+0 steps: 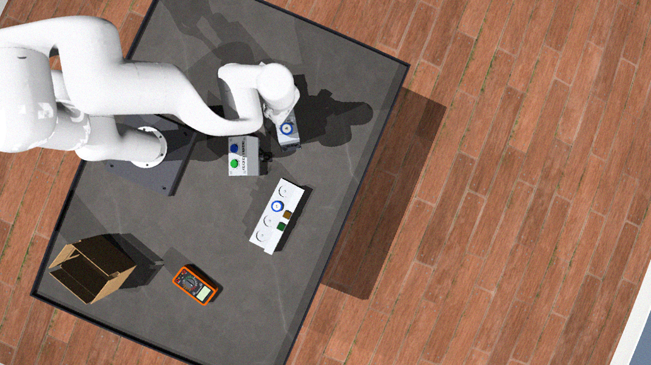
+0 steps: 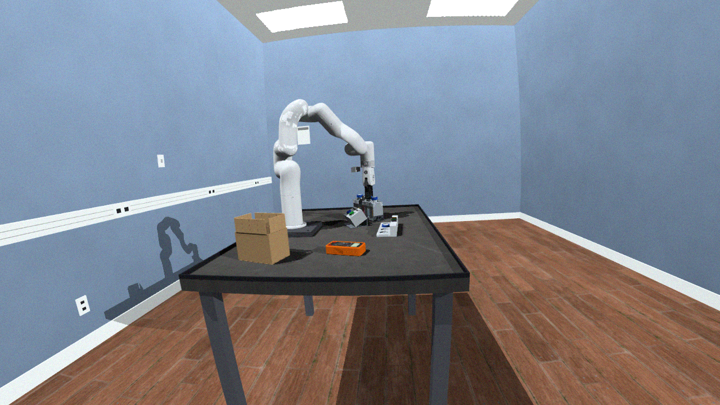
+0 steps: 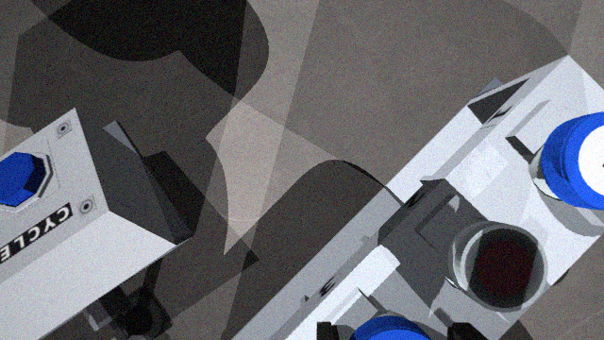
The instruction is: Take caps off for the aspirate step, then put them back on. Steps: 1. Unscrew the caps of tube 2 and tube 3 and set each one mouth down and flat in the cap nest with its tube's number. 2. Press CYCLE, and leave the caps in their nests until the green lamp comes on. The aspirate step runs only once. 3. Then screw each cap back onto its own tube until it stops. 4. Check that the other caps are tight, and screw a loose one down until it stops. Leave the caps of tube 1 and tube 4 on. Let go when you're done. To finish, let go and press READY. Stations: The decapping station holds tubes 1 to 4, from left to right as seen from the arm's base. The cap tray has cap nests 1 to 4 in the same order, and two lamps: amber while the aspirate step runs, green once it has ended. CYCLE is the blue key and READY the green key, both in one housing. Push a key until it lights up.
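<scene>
I count one white arm (image 1: 103, 75), one dark table (image 2: 322, 284), one open cardboard box (image 1: 94, 267) and one orange multimeter (image 1: 194, 284) at the lower left of the top view. There are also two ceiling panels (image 2: 302, 14) at the top of the exterior view. Mid-frame in the top view I see one key housing (image 1: 248, 156) with two keys, one blue key (image 1: 233, 148) and one green key (image 1: 233, 163). Below it is one cap tray (image 1: 272, 246) with four cap nests (image 1: 284, 192), one blue cap in a nest (image 1: 276, 206) and two lamps (image 1: 288, 214). On my wrist view, the one decapping station (image 3: 491, 165) shows two capped tubes (image 3: 578, 161) and one open tube (image 3: 500, 266).
</scene>
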